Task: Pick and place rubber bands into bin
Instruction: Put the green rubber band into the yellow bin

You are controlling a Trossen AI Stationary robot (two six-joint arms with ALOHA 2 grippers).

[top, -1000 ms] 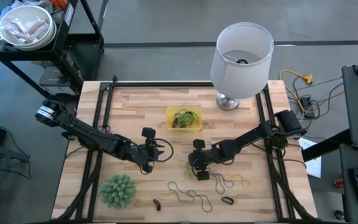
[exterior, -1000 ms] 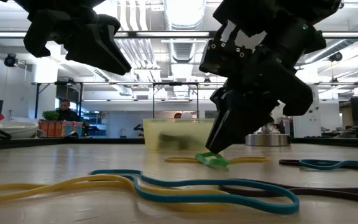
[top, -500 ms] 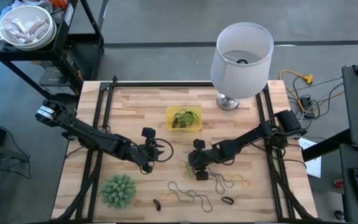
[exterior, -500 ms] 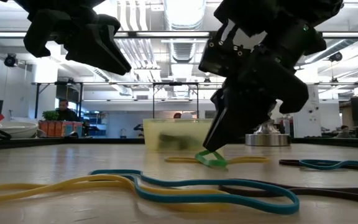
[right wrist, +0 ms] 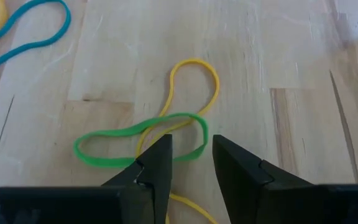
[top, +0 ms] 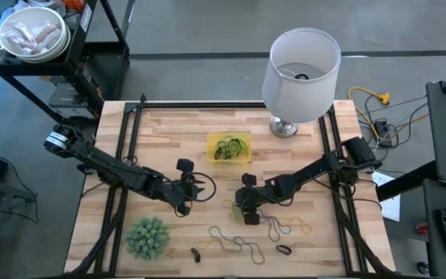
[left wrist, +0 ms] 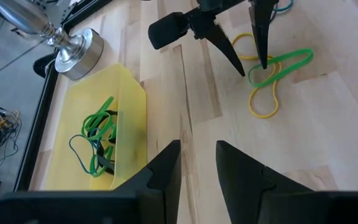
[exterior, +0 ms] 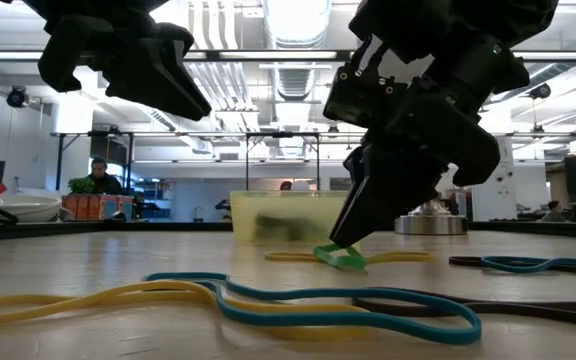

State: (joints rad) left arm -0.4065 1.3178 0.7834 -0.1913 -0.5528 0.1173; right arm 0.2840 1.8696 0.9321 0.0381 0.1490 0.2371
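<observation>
The yellow bin (top: 228, 148) sits at mid-table with green rubber bands (left wrist: 97, 138) inside. A green band (right wrist: 138, 146) lies crossed over a yellow band (right wrist: 194, 81) on the wood. My right gripper (right wrist: 190, 146) is open and down at the green band's end. My left gripper (left wrist: 197, 163) hangs open above the table, left of the right gripper and short of the bin (left wrist: 104, 124), with nothing between its fingers. More bands (top: 235, 242) lie toward the near edge. My right gripper meets the green band at one end (right wrist: 199, 138), slanting down from the table's right side. One fingertip (left wrist: 264, 62) stands inside the loop and the other outside, so the end strand runs between the open fingers. The band lies on the table across the yellow band.
A white lampshade on a metal foot (top: 300, 70) stands at the far right, close behind the bin. A spiky green plant (top: 147, 236) sits at the near left. Blue, yellow and dark bands (exterior: 298, 305) trail along the near edge.
My right gripper has rolled a little where it stands at the green band. The band's end under its fingertip rose into a small loop and still stands up. The rest of the band has stayed in place.
</observation>
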